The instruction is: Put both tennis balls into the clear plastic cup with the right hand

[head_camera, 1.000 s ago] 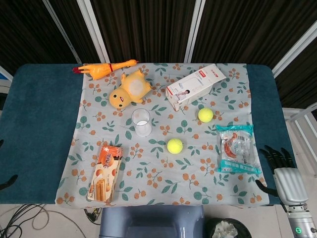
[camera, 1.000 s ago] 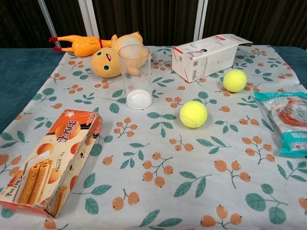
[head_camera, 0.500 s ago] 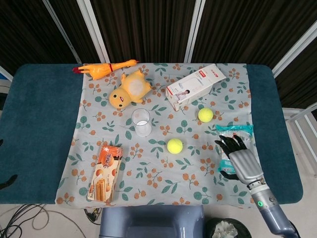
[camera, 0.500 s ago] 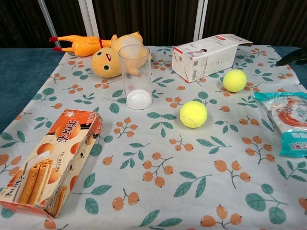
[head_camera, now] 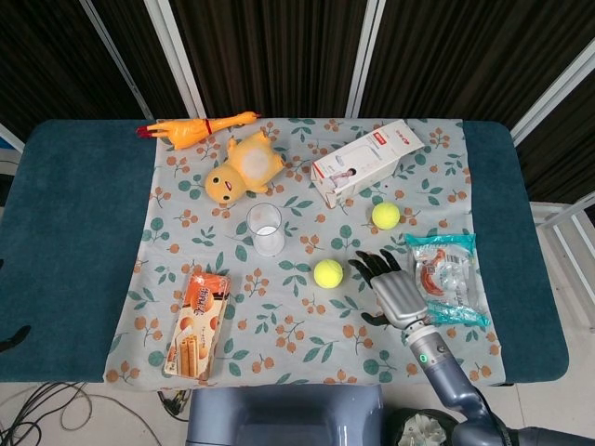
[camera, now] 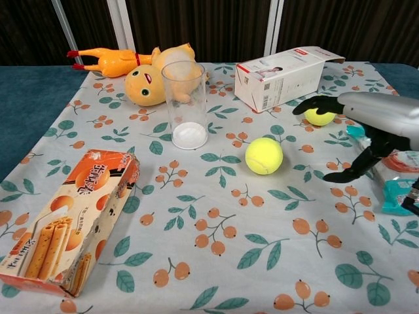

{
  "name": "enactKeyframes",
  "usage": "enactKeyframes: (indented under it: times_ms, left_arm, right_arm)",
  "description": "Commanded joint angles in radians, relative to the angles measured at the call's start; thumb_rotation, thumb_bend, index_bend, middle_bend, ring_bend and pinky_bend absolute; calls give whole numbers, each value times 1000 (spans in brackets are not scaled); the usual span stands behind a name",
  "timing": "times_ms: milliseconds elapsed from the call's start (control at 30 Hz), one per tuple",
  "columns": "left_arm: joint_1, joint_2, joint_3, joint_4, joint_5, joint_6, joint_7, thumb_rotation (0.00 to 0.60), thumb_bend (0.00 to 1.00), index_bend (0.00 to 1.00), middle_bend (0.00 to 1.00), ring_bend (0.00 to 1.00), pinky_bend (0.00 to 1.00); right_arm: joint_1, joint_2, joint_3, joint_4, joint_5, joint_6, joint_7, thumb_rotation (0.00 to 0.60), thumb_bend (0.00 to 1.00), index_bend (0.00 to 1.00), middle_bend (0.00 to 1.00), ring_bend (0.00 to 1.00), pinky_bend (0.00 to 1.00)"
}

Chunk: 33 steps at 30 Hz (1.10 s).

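Two yellow-green tennis balls lie on the patterned cloth. The nearer ball (head_camera: 327, 273) (camera: 264, 156) sits mid-table; the farther ball (head_camera: 386, 216) (camera: 319, 117) lies beyond it to the right, partly hidden by my fingers in the chest view. The clear plastic cup (head_camera: 266, 229) (camera: 184, 104) stands upright and empty to the left of both. My right hand (head_camera: 396, 289) (camera: 373, 124) hovers open, fingers spread, just right of the nearer ball and holding nothing. The left hand's fingertips are visible at the left edge of the head view.
A white carton (head_camera: 365, 162) lies behind the balls. A snack packet (head_camera: 445, 277) sits under and right of my right hand. A biscuit box (head_camera: 197, 322) lies front left. A yellow plush duck (head_camera: 244, 166) and rubber chicken (head_camera: 195, 129) are behind the cup.
My right hand has moved in from the table's right front edge, leftwards over the snack packet, and now hangs close beside the nearer tennis ball. Balls and cup have not moved.
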<state>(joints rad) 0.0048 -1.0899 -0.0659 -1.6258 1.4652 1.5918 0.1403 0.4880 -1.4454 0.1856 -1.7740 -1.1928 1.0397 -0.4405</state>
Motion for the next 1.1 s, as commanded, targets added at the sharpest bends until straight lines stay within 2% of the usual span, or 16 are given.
enactKeyframes:
  times_ms: [33, 433, 867, 967, 1100]
  left_arm:
    - [-1, 0, -1, 1, -2, -3, -1, 600, 2, 69, 0, 0, 91]
    - [-7, 1, -9, 5, -20, -15, -7, 600, 2, 70, 0, 0, 91]
    - [-7, 8, -14, 4, -33, -18, -19, 600, 2, 87, 0, 0, 91]
    - [-7, 9, -15, 4, -36, -18, -22, 600, 2, 88, 0, 0, 91]
    - [-8, 10, -15, 3, -37, -20, -22, 600, 1, 88, 0, 0, 93]
  right_arm:
    - [39, -65, 20, 58, 52, -17, -12, 600, 262, 151, 85, 148, 0]
    - [120, -230, 57, 241, 107, -32, 34, 600, 261, 224, 114, 220, 8]
    - [180, -354, 60, 407, 127, -42, 48, 600, 261, 299, 192, 304, 44]
    - [187, -369, 62, 433, 128, -40, 52, 600, 262, 349, 240, 347, 91]
    - [192, -385, 56, 462, 112, -27, 57, 600, 307, 444, 328, 460, 225]
